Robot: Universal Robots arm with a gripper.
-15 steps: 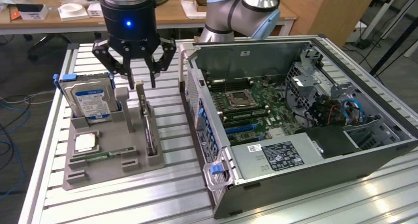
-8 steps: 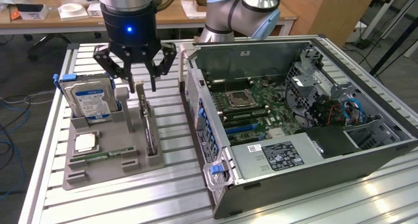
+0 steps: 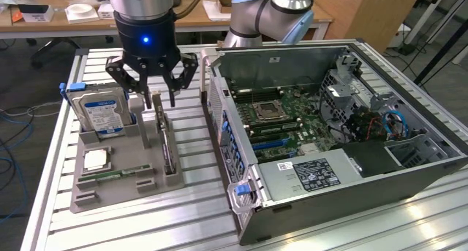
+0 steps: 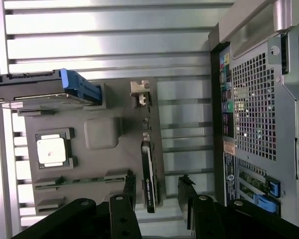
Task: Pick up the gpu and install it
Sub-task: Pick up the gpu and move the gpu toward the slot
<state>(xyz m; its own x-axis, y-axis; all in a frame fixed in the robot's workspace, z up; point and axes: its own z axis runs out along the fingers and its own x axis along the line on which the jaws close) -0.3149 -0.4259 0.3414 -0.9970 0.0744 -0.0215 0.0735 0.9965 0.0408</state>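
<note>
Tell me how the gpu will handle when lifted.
The gpu is a thin flat board, so probably stiff and fairly light. It stands on edge in a holder slot, so a sideways nudge may tip it. Being a circuit card, it's likely fragile under a hard pinch.

gpu (image 3: 166,147) sides: free | hard drive (image 3: 101,111) near | computer case (image 3: 218,117) beside

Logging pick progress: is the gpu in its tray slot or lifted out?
In the slot. The gpu stands on edge in the gray tray; the open gripper flanks it, gaps on both sides.
</note>
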